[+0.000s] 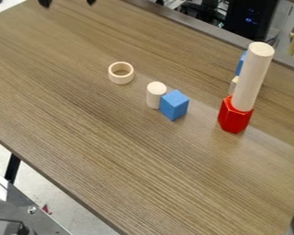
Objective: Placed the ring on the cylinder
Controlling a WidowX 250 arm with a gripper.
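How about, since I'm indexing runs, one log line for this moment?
ring: loose on table; short cylinder: ringless, beside blue block; tall cylinder: ringless, on red block; gripper: open, top edge

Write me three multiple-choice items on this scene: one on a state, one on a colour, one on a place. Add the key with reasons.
1. How is the wooden ring placed?
A) Around a cylinder
B) Flat on the table, nothing through it
C) Standing on its edge

2. What colour is the six-sided piece under the tall cylinder?
A) Red
B) Green
C) Yellow

3. What is right beside the short cylinder?
A) The ring
B) The tall cylinder
C) A blue block

Key:
1: B, since the ring's open side faces up and bare wood grain shows inside it.
2: A, since the sides of that piece are red.
3: C, since the blue block shows next to the short cylinder, while the ring and tall cylinder stand off from it.
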